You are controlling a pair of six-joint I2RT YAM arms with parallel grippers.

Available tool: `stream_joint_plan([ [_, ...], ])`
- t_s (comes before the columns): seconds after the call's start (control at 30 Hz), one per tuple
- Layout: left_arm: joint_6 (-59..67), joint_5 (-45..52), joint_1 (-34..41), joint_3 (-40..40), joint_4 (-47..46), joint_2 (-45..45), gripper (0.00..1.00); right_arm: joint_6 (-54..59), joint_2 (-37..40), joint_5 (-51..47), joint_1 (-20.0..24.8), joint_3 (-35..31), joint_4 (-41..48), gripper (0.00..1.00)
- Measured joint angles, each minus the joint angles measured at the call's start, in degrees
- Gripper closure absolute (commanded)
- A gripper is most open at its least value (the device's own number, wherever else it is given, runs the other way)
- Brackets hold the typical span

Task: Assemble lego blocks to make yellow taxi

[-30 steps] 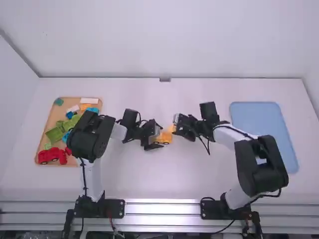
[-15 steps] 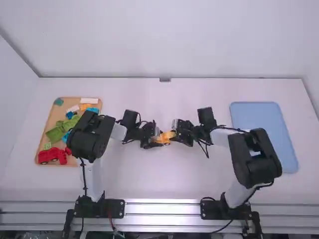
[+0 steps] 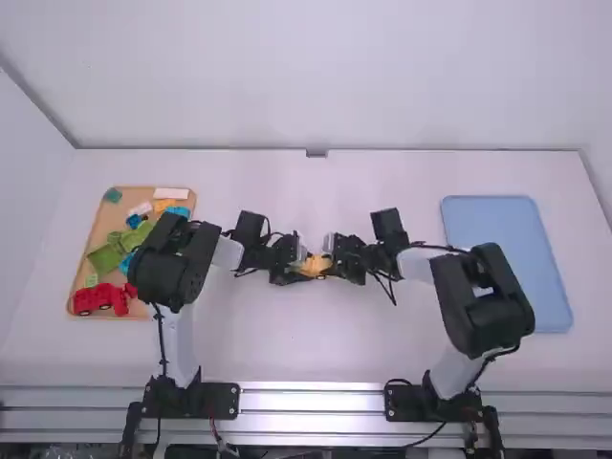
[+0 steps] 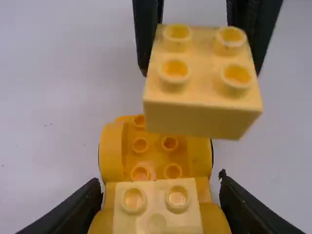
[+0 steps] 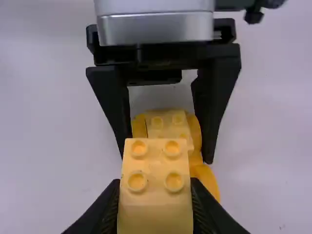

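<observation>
Near the table's middle, my left gripper (image 3: 298, 270) is at the left end of the orange wheeled base (image 3: 318, 266), and my right gripper (image 3: 335, 258) is at its right. In the left wrist view, my left gripper (image 4: 161, 207) is shut on the wheeled base (image 4: 155, 156), around its near end, where a pale yellow block (image 4: 157, 209) sits on the studs. A second yellow block (image 4: 202, 80) is held above the base's bare end. In the right wrist view, my right gripper (image 5: 155, 204) is shut on that second block (image 5: 155, 185).
At the left, a tan tray (image 3: 84, 258) holds red, green, blue, white and orange blocks, partly under the left arm. A blue tray (image 3: 507, 258) lies at the right, beside the right arm.
My right gripper has moved left with its block, over the wheeled base and closer to my left gripper. The left arm has kept still.
</observation>
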State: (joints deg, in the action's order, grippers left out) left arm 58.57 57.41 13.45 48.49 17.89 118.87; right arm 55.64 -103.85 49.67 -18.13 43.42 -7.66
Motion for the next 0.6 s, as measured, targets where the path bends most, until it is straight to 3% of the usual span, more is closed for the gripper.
stream_joint_plan([
  [0.37,2.3,1.2,0.0,0.7,-3.8,0.0,0.44,-1.3,0.0,-5.4,-1.0,0.0,0.3,1.00],
  [0.6,4.0,1.3,0.0,0.7,-4.9,0.0,0.35,-1.0,0.0,-5.9,0.2,-0.1,0.9,1.00],
])
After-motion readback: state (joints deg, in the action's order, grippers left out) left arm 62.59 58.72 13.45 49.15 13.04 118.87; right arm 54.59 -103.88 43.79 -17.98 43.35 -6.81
